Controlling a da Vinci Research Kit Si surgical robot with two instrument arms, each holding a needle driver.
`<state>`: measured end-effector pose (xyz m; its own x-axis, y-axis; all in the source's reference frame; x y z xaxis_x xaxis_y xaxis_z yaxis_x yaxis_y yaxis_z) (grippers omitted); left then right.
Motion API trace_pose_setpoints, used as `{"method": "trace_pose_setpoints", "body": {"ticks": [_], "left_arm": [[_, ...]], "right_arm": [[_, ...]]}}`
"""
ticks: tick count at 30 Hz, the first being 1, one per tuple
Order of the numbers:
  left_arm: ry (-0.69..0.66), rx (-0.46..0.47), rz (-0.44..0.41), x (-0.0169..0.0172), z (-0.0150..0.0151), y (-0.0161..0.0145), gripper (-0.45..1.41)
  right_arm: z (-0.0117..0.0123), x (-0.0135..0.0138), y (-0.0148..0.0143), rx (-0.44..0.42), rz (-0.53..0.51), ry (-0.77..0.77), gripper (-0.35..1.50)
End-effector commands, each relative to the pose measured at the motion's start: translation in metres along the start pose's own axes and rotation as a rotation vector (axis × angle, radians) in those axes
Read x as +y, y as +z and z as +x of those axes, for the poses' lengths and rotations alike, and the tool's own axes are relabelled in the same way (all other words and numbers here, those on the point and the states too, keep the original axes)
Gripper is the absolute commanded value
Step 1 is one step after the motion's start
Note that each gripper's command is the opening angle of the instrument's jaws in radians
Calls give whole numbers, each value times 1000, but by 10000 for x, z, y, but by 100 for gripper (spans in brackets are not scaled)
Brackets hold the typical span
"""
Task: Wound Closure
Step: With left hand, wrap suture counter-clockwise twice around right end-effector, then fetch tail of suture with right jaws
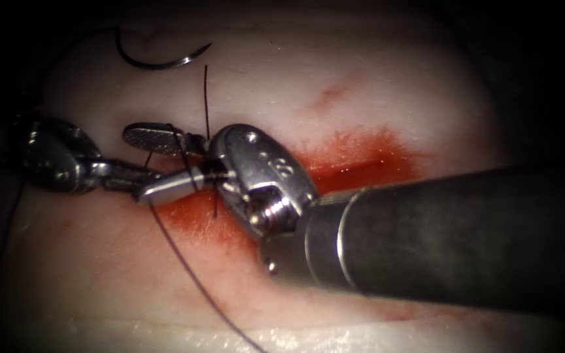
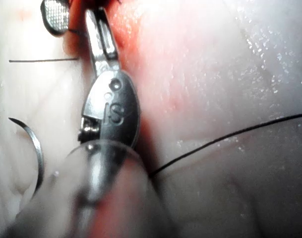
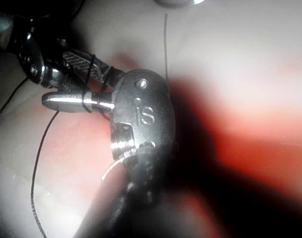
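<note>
Your left pincer (image 1: 129, 180) was gripping the thread (image 1: 184, 261) beside the cut (image 1: 354, 171). Your right pincer (image 1: 165, 160) gaped open, thread wound around it, holding nothing. The needle (image 1: 158, 63) lay free on the tissue (image 1: 374, 85), not in it. A sharp pull could snag that wrap, I'd judge.
</note>
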<state>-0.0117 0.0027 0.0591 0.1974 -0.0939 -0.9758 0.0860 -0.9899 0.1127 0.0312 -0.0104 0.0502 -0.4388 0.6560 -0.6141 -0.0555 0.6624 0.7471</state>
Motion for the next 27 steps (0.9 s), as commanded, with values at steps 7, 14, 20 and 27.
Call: {"method": "trace_pose_setpoints", "body": {"ticks": [7, 14, 20, 27], "left_arm": [[0, -80, 23, 14, 1, 22, -45], [-1, -137, 47, 21, 4, 32, -45], [9, -166, 61, 32, 0, 46, -45], [14, -208, 50, 45, -7, 58, -45]], "right_arm": [[3, 11, -7, 12, -163, 23, 113], [9, 13, -30, -23, -314, -9, 93], [11, 17, -42, -58, -397, -5, 77], [12, 27, -52, -52, -503, 35, 69]]}}
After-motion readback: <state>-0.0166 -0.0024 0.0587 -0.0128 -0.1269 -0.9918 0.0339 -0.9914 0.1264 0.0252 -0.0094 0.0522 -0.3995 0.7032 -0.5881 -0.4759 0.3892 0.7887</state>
